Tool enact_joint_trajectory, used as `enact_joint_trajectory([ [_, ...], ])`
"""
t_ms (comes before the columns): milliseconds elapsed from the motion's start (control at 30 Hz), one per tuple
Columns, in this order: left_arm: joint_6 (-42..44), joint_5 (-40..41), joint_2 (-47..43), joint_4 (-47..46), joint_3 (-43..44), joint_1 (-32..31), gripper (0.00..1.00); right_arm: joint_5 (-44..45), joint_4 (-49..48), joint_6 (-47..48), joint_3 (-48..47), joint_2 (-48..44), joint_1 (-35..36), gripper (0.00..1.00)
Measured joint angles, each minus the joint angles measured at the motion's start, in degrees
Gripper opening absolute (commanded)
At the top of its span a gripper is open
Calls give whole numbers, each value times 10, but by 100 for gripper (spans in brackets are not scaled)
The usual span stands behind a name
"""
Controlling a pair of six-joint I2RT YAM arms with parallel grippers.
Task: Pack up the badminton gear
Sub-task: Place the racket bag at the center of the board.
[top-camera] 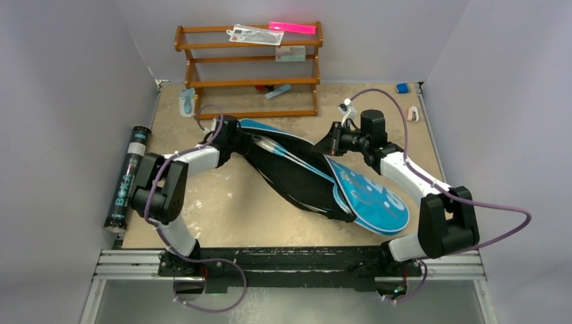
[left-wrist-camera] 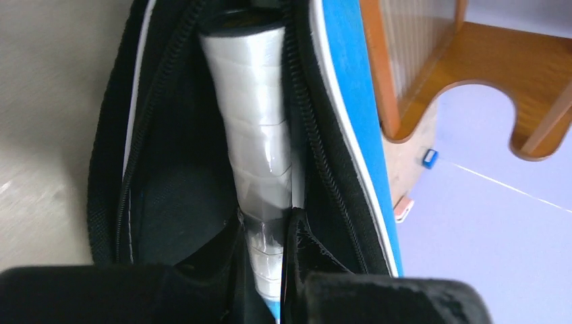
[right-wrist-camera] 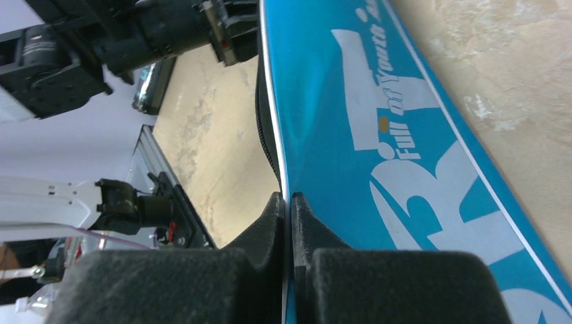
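The blue racket bag point(top-camera: 371, 196) lettered "SPORT" lies diagonally across the table with its flap lifted and its black inside showing. A light-blue racket frame point(top-camera: 280, 150) lies inside it. My left gripper point(top-camera: 233, 138) is at the bag's narrow end, shut on the racket's white handle point(left-wrist-camera: 253, 121) inside the bag point(left-wrist-camera: 344, 101); in the left wrist view the gripper point(left-wrist-camera: 270, 243) has one jaw on each side of the handle. My right gripper point(top-camera: 330, 145) is shut on the edge of the blue flap point(right-wrist-camera: 378, 101), pinched flat in the gripper point(right-wrist-camera: 289, 202). The long black tube point(top-camera: 127, 179) lies at the table's left edge. No shuttlecocks show.
The brown wooden rack point(top-camera: 249, 67) stands at the back, close behind the bag's narrow end, and shows in the left wrist view point(left-wrist-camera: 472, 54). A light-blue item point(top-camera: 186, 102) lies left of it. Small blue point(top-camera: 403, 88) and pink point(top-camera: 413, 113) bits lie at the back right.
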State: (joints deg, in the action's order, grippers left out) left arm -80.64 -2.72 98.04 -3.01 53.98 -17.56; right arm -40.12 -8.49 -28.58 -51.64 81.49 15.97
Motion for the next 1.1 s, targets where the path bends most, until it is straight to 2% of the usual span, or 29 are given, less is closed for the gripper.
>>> enact_joint_trajectory([
  [133,-4,-2,29,-101,-9,1,0,-32,-11,-10,0,10,0,0],
  [167,-6,-4,34,-130,-16,1,0,-42,-13,-11,0,11,0,5],
  [233,-8,-12,45,-177,-29,1,0,-56,-13,-7,0,15,0,20],
  [333,-8,-22,63,-216,-33,0,0,-76,13,14,-17,37,0,52],
  [400,-8,-26,73,-229,-37,0,0,-85,30,34,-40,58,5,59],
  [500,-5,-31,86,-239,-40,0,0,-70,66,72,-78,76,25,61],
  [567,-1,-31,97,-248,-40,0,5,-39,96,99,-105,83,54,61],
  [667,8,-37,116,-256,-36,0,24,18,129,134,-131,87,97,61],
  [767,39,-51,133,-245,-15,0,47,83,153,164,-138,91,135,61],
  [1000,129,-84,109,-191,-3,4,69,182,178,196,-128,120,180,62],
  [1100,170,-75,63,-115,-2,4,71,202,178,201,-120,120,191,62],
])
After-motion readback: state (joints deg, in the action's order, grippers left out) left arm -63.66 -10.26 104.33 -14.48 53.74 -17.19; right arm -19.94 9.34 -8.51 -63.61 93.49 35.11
